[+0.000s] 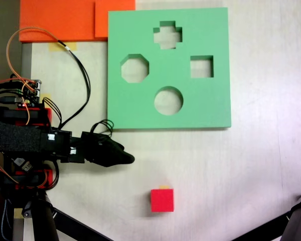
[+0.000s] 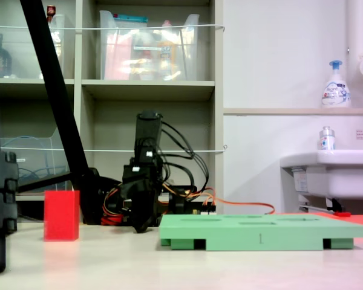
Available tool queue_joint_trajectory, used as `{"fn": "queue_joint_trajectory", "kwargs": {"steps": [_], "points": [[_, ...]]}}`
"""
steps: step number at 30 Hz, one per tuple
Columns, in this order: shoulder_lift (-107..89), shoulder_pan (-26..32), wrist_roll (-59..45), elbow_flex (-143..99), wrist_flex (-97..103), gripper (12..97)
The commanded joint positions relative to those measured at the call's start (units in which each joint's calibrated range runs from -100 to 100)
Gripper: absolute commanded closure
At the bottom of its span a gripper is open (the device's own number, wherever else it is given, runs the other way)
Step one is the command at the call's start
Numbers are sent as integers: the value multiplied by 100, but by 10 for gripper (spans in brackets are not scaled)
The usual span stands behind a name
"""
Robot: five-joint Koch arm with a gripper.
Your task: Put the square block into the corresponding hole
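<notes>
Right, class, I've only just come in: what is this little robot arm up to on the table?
Nothing is being handled yet. The small red foam cube sits alone on the table, untouched. The arm's black pincer is apart from it, carrying nothing; whether it is open or shut cannot be told. The large green foam board lies flat beyond, and its square cutout is unfilled, like the other cutouts. Flat orange foam slabs lie at the board's far corner.

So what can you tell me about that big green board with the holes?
The green board looks like thick foam, square, lying flat on the pale table. Four cutouts go through it: a cross, an octagon, a square hole and a circle, all empty. Its top-left corner meets an orange slab. From the side, small notches show along its bottom edge.
</notes>
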Motion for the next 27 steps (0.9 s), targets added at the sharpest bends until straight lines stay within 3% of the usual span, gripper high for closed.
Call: {"fn": "queue_joint_trajectory", "kwargs": {"steps": [1,6,11,20,27], "points": [[-41,-176,1109,-137,-434,591],[-41,-645,1851,-137,-858,626],[-41,-679,2774,1468,-4652,661],[-41,-772,2906,4519,-7290,662],[2068,-728,2720,7460,-8918,352]]}}
